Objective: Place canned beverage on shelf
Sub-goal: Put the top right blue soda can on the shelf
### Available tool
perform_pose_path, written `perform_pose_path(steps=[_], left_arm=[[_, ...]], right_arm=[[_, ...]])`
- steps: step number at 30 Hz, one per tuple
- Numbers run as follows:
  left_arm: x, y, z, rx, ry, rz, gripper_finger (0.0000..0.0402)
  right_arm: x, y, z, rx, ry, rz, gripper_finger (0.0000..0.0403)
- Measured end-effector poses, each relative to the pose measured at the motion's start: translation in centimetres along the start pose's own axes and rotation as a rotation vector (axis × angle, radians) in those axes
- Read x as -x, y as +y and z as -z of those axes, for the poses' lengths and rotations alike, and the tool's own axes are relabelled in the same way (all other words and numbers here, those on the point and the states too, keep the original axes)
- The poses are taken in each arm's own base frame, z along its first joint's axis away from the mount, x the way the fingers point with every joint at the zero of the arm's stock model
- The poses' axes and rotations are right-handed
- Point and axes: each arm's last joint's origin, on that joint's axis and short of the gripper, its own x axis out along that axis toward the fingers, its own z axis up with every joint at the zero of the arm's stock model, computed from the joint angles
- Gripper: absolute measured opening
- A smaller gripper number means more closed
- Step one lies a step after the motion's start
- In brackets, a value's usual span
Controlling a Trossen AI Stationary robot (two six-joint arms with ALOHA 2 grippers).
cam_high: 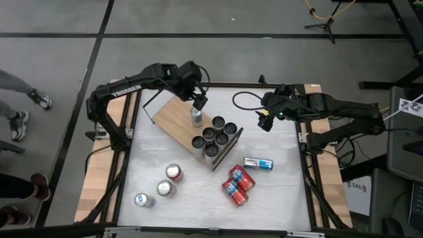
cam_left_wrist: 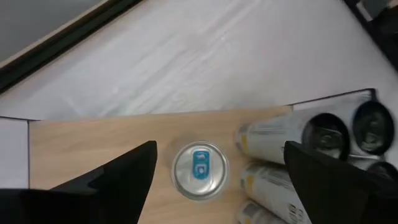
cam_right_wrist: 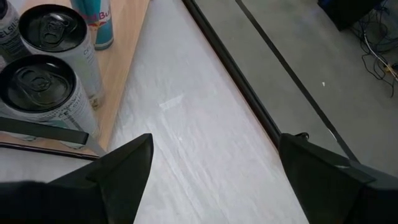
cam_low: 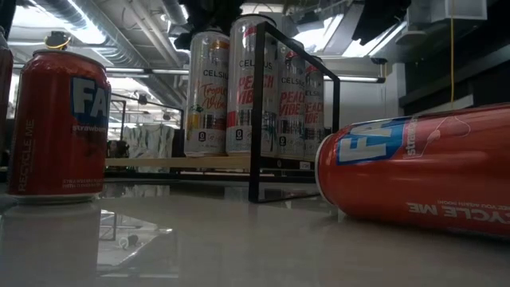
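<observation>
Shelf (cam_high: 173,118): light-wood board on the table (cam_high: 277,192), its frame mostly hidden.
Left gripper (cam_high: 197,102): released, above the silver can (cam_high: 196,118), which stands on the shelf.
Right gripper (cam_high: 264,121): spread, empty, beside the shelf.
Black-topped cans (cam_high: 216,134): clustered on the shelf.

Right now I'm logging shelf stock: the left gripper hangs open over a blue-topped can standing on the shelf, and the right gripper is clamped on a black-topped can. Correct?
Not quite. The right gripper holds nothing: the right wrist view shows its fingers open over bare tabletop, beside the black-topped cans. The rest stands: the left gripper hangs open over the blue-topped can on the shelf.
</observation>
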Motion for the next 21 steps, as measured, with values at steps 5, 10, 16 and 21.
perform_pose_path(steps=[5, 10, 16, 21], left_arm=[[-1.5, -0.8, 0.3, -0.001, 0.017, -0.052, 0.0345], [-3.1, -1.4, 0.8, 0.000, 0.079, -0.095, 0.0345], [-5.1, -1.9, 1.2, -0.016, 0.140, -0.127, 0.0345], [-6.3, -1.8, 1.4, -0.021, 0.189, -0.159, 0.0345]], right_arm=[[0.0, 0.0, 0.0, 0.000, 0.000, 0.000, 0.0342], [0.0, 0.0, 0.0, 0.001, 0.000, 0.000, 0.0342], [0.0, 0.0, 0.0, 0.001, 0.001, 0.000, 0.0342], [0.0, 0.0, 0.0, 0.001, 0.001, 0.000, 0.0342]])
